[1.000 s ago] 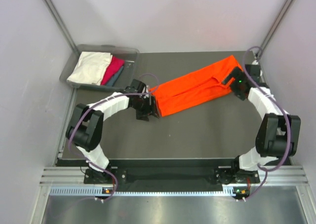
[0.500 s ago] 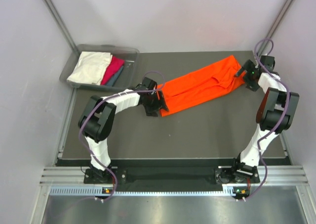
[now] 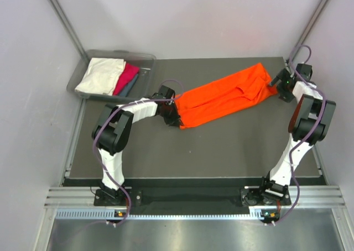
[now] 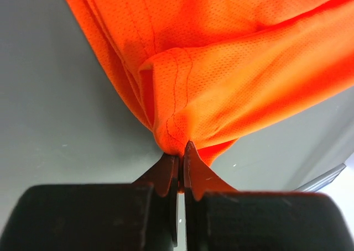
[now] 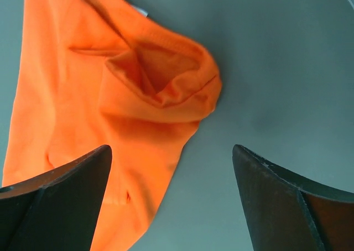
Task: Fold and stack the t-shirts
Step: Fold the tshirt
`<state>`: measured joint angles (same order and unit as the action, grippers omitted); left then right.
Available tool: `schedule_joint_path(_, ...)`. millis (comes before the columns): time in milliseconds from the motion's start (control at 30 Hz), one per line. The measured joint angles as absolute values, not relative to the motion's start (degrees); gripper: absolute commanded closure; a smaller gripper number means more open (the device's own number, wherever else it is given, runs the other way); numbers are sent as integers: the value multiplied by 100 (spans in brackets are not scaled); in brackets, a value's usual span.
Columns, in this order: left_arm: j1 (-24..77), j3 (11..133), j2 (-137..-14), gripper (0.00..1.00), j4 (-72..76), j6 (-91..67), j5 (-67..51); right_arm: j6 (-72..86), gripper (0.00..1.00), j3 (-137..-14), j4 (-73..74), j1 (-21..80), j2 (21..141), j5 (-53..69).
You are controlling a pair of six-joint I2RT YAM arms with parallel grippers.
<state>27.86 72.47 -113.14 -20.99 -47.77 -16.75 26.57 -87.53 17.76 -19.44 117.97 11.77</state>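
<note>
Now, on the dark surface (image 3: 221, 151) the orange t-shirt (image 3: 221, 96) runs lower left to upper right in the overhead view. My left claw (image 4: 180, 158) is clenched on its lower-left end; my right claw (image 5: 171, 148) gapes over the other, grasping nothing.

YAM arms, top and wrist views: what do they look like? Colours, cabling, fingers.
Both alike: the left arm and right arm have white ribbed link shells, black rounded joint housings and a loose purple cable along each. A green light glows at the right wrist. Left fingers are black, tapering to thin tips; right fingers show as broad dark wedges.
</note>
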Motion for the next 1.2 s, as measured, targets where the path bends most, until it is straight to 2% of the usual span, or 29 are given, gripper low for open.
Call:
schedule_joint_path(67, 2729, 7260, -11314, 100, -2145, -4718, -1682, 2657, 17, -8753, 1734, -1968, 11848, 1208)
schedule_joint_path(233, 2554, 7325, -11312, 100, -2344, -4431, -1699, 2655, 18, -8755, 1710, -1970, 11909, 1273)
schedule_joint_path(333, 2526, 7332, -11286, 100, -2436, -4248, -1678, 2657, 21, -8739, 1634, -1977, 11911, 1374)
schedule_joint_path(433, 2521, 7336, -11275, 100, -2508, -4106, -1660, 2650, 32, -8670, 1511, -1990, 11909, 1457)
schedule_joint_path(567, 2519, 7349, -11273, 100, -2561, -3990, -1660, 2582, 61, -8305, 1295, -1992, 11904, 1542)
schedule_joint_path(800, 2449, 7332, -11220, 100, -2707, -3774, -1638, 2283, 65, -8261, 1293, -1994, 11911, 1525)
schedule_joint_path(833, 2427, 7314, -11201, 100, -2731, -3743, -1634, 2222, 67, -8263, 1295, -1994, 11911, 1490)
schedule_joint_path(900, 2388, 7288, -11170, 100, -2783, -3701, -1612, 2102, 81, -8296, 1337, -1994, 11915, 1385)
schedule_joint_path(933, 2368, 7275, -11155, 100, -2812, -3671, -1601, 2058, 84, -8318, 1339, -1997, 11917, 1337)
schedule_joint_path(1033, 2333, 7234, -11115, 100, -2836, -3605, -1597, 1925, 83, -8451, 1409, -2016, 11955, 1177)
schedule_joint_path(1200, 2300, 7074, -10980, 100, -2851, -3522, -1535, 1737, 66, -8453, 1651, -2117, 11950, 814)
